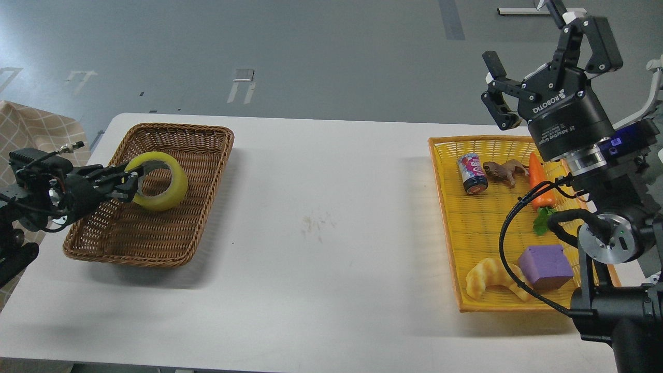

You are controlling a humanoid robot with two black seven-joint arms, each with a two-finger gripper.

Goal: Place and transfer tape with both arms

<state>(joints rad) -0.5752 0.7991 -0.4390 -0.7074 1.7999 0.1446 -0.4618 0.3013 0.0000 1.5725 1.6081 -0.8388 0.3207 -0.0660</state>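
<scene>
The tape [164,187] is a wide yellow roll with a pale inner core, tilted on edge over the brown wicker basket [171,140] at the table's left. My left gripper [129,181] reaches in from the left and is shut on the roll's left rim, one finger inside the core. My right gripper [538,59] is raised high at the right, above the far edge of the yellow tray, fingers spread wide and empty.
A yellow tray [481,228] at the right holds a can [472,174], a brown toy animal [503,171], a carrot [539,187], a purple block [547,266] and a toy croissant [492,278]. White table [331,233] between basket and tray.
</scene>
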